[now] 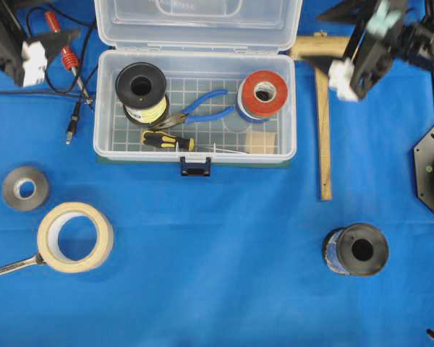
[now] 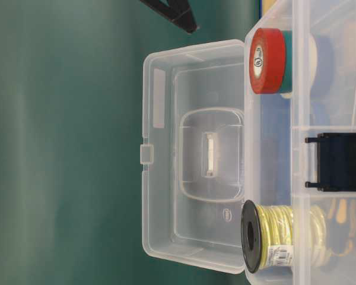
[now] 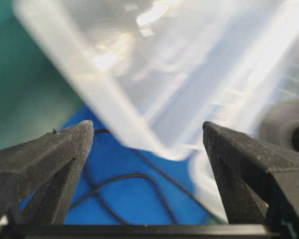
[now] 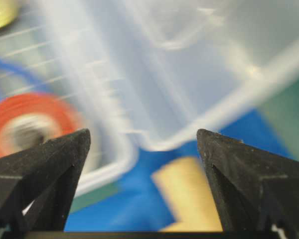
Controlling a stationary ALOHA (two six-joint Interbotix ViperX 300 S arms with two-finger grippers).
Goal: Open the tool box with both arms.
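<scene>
Latch: dark blue latch (image 1: 195,167) hangs undone at the near wall of the tool box (image 1: 116,148).
Box: mid-cloth, lid (image 1: 198,23) thrown back beyond it, task looks done.
Handling: thin clear plastic, probably light, slippery, flexy; take the lid rim corners.
Left gripper (image 3: 148,137): spread wide, empty, off the box's far-left corner.
Right gripper (image 4: 143,139): spread wide, empty, off its far-right corner.

Three tape rolls (image 1: 76,236) (one red), two spools (image 1: 141,90), one box (image 1: 116,141).
</scene>
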